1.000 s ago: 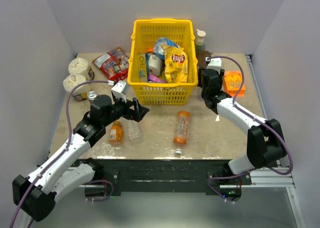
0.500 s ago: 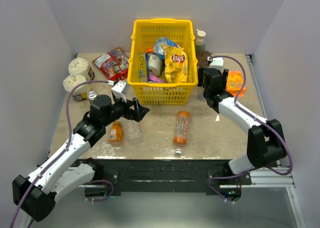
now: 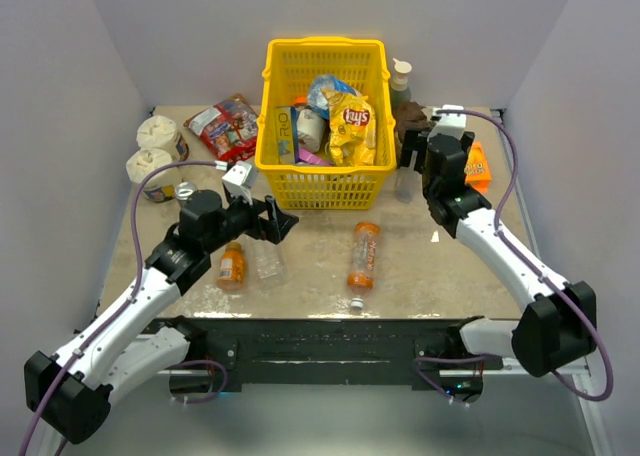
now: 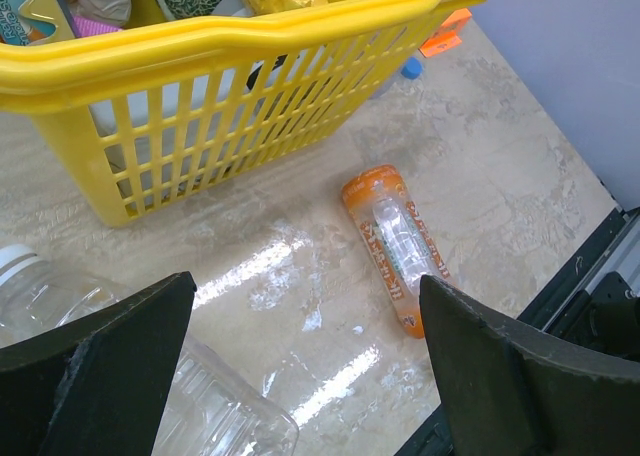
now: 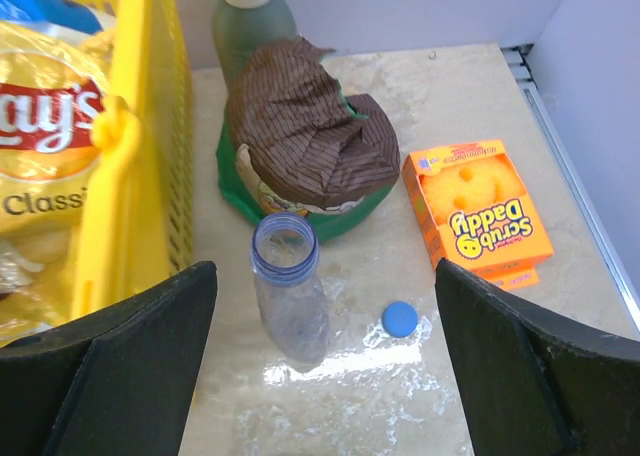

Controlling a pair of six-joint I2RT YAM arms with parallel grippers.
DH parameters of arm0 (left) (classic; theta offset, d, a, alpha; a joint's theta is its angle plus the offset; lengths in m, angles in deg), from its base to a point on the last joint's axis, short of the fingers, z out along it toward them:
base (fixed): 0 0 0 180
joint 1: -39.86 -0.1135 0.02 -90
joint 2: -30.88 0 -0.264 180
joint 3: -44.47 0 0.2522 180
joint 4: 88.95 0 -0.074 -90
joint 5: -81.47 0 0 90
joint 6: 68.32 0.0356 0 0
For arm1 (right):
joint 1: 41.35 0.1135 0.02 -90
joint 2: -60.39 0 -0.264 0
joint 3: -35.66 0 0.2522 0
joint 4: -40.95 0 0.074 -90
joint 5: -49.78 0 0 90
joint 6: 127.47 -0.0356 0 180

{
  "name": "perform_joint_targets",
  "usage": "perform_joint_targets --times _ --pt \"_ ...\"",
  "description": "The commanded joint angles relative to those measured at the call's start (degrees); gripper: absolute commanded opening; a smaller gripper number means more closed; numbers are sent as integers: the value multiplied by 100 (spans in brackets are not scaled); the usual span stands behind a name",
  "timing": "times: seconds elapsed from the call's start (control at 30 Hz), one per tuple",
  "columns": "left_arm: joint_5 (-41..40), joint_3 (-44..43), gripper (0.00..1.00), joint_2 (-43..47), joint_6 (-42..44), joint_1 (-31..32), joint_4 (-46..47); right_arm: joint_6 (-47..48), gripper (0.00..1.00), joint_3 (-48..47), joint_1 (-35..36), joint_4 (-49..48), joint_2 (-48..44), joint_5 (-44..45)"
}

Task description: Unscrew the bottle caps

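White walls stand around a shiny tan table (image 3: 470, 266). At the left of the top view sit two white tubs (image 3: 155, 146) and a red snack bag (image 3: 228, 126). Below them the left gripper (image 4: 307, 281) hangs over the table with its jaws wide and nothing in them. Under it, at the lower left, a small orange juice bottle (image 3: 231, 266) is next to a clear bottle (image 3: 268, 264) that lies on its side. A yellow basket (image 3: 322, 191) full of snacks fills the upper middle. Below it a tall bottle with an orange label (image 3: 363, 254) lies flat. A small white cap (image 3: 356, 303) is at its near end; I cannot tell if it is on or off. Right of the basket, the right gripper (image 5: 322, 268) hangs with its jaws wide, holding nothing. Under it a second clear bottle (image 5: 290, 296) stands up with its top open. A blue cap (image 5: 400, 319) lies on the table just to its right. Farther right is an orange Scrub Daddy box (image 5: 480, 211).
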Motion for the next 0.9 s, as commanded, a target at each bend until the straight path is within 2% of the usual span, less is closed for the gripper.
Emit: perform_joint_targets --times 0.0,0.17,0.3,0.33,0.5,0.57,0.67,0.87 --pt "56 -111 100 137 -6 -29 219 -134 92 -282 32 435 -486 -261" --pt "-84 -84 100 269 -23 -29 114 -1028 86 -493 399 1611 -1101 -667" --pt "-225 4 100 401 -155 -29 79 -1907 85 -406 1724 2526 -1269 -280" --pt "-226 21 100 445 -164 -29 61 -2458 85 -266 1911 2702 -1278 -245" --pt "-243 -75 100 524 -112 -29 -220 -3999 82 438 3052 3529 -1453 -60" --pt "-243 -93 100 568 -68 -29 -307 -4569 82 745 3291 3775 -1419 -68" --pt "-200 -111 100 577 -32 -38 -422 -5108 82 1141 3529 3812 -1226 -288" --pt "-6 -128 100 594 90 -38 -615 -5285 82 1528 3732 3172 -751 -552"
